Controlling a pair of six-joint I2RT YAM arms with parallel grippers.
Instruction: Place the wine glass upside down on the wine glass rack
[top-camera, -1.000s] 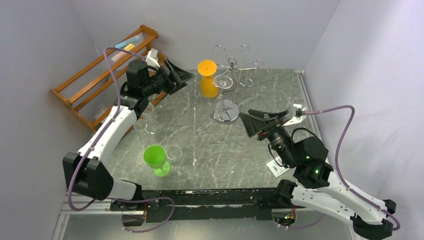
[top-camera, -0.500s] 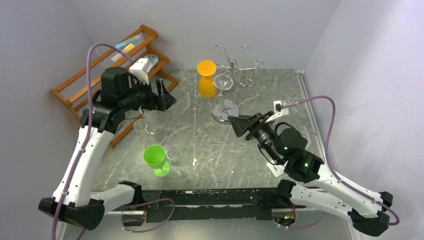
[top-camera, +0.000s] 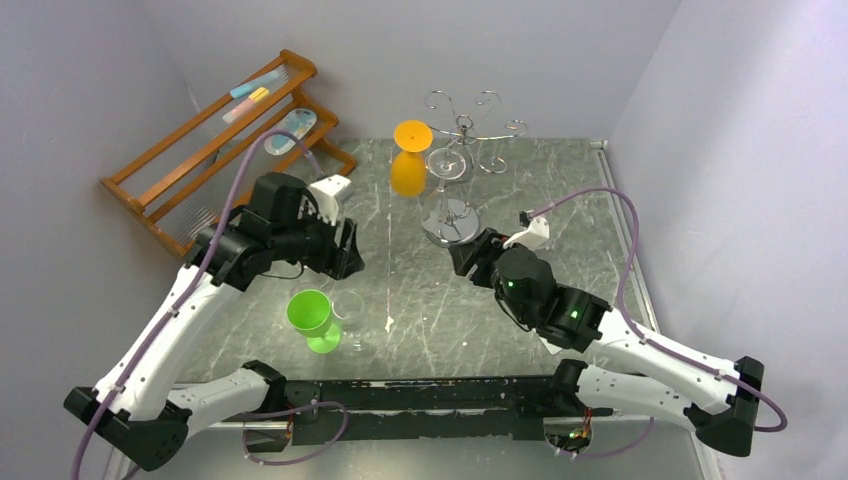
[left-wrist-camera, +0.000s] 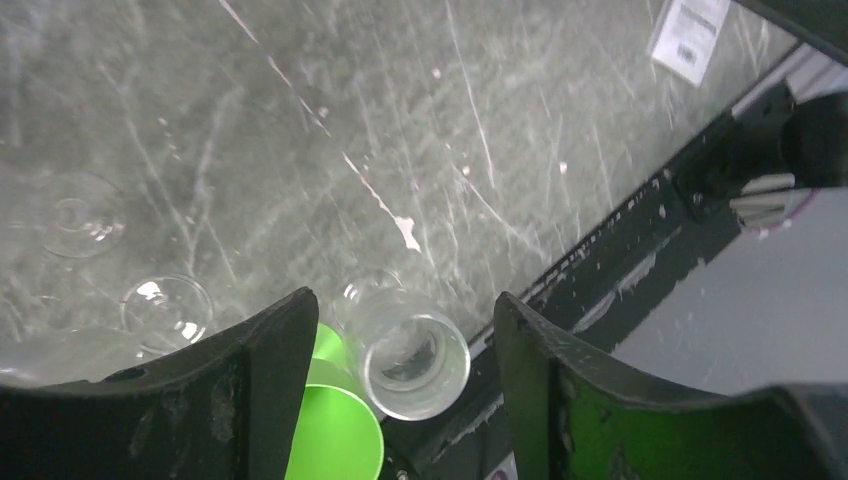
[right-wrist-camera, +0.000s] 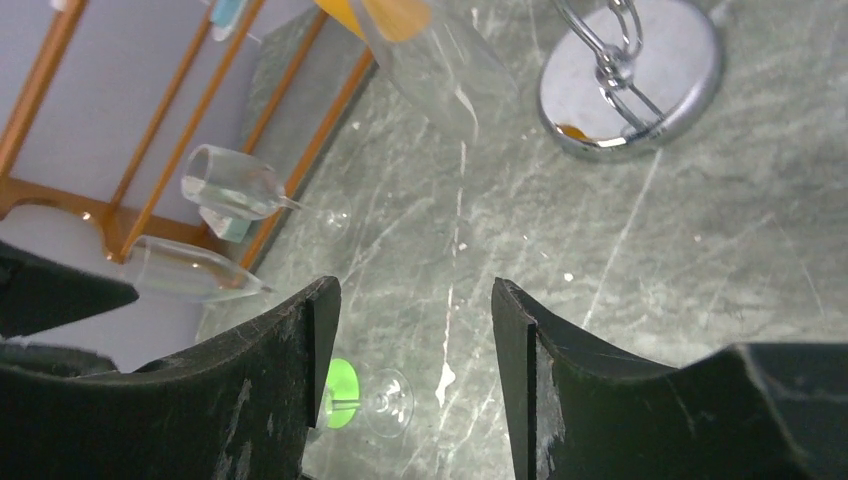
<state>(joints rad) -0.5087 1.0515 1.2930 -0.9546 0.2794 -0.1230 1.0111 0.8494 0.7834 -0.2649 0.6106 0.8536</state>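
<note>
The wine glass rack (top-camera: 470, 125) is a silver wire stand on a round chrome base (top-camera: 452, 228) (right-wrist-camera: 635, 80) at the back of the table. An orange glass (top-camera: 409, 160) and a clear glass (top-camera: 447, 165) hang on it upside down. A clear wine glass (top-camera: 350, 310) (left-wrist-camera: 415, 365) stands upright beside a green one (top-camera: 310, 315) (left-wrist-camera: 335, 430) near the front. My left gripper (top-camera: 340, 250) (left-wrist-camera: 402, 298) hovers open above the clear glass, which shows between its jaws. My right gripper (top-camera: 468, 255) (right-wrist-camera: 412, 285) is open and empty, just in front of the rack base.
An orange-brown wooden shelf (top-camera: 215, 130) (right-wrist-camera: 90, 120) leans in the back left corner. More clear glasses (right-wrist-camera: 235, 185) (left-wrist-camera: 165, 305) stand in front of it. A white tag (left-wrist-camera: 690, 40) lies on the table at the right. The arms' black rail (top-camera: 420, 390) runs along the near edge.
My left arm has swung from the wooden shelf down and forward to above the green and clear glasses. My right arm has moved down in front of the rack base.
</note>
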